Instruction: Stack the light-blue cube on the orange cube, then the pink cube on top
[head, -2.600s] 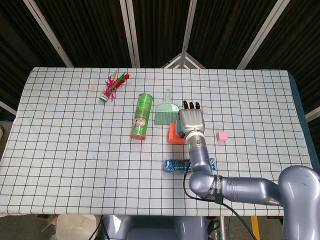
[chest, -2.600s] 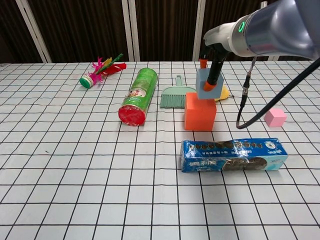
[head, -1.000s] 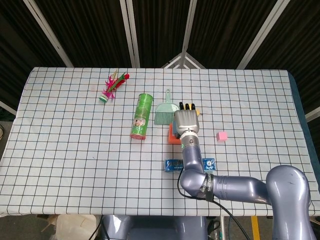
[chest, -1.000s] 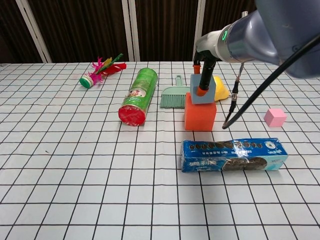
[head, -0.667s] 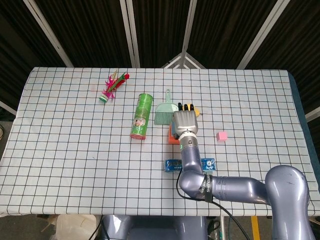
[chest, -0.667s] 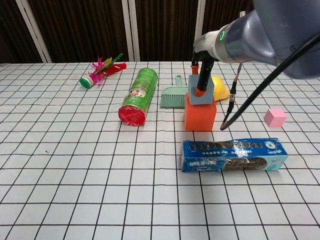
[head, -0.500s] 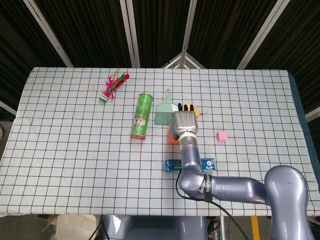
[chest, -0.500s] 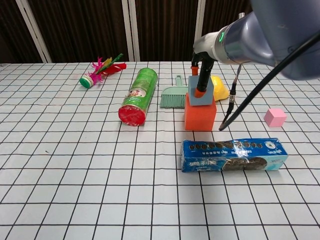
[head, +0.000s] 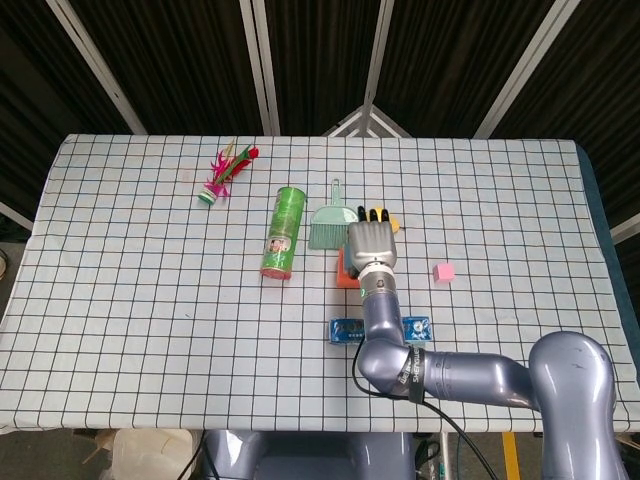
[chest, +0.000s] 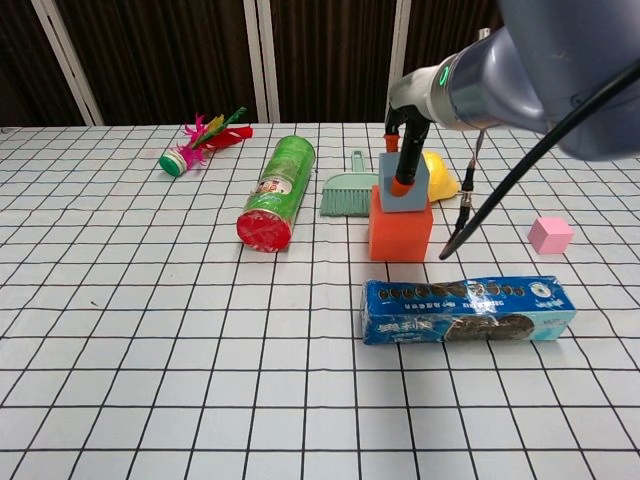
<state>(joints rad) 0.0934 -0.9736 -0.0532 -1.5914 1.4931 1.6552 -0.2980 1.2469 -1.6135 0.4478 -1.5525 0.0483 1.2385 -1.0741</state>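
Note:
The orange cube (chest: 398, 232) stands at mid-table, and the light-blue cube (chest: 416, 196) sits on top of it, roughly squared up. My right hand (chest: 411, 128) reaches down from above and grips the light-blue cube, with one orange-tipped finger lying across its front face. From the head view the right hand (head: 372, 243) covers the blue cube and most of the orange cube (head: 343, 273). The pink cube (chest: 551, 234) lies alone on the cloth to the right, also visible as a small pink cube (head: 444, 271) in the head view. My left hand shows in neither view.
A blue cookie pack (chest: 467, 309) lies just in front of the stack. A green can (chest: 277, 192) lies on its side to the left; a teal dustpan brush (chest: 348, 190) and a yellow object (chest: 441, 176) sit behind. A feathered shuttlecock (chest: 200, 140) is far left.
My right hand carried the light-blue cube left and down from beside the orange cube's upper right edge onto its top. Over the last half second it has barely moved.

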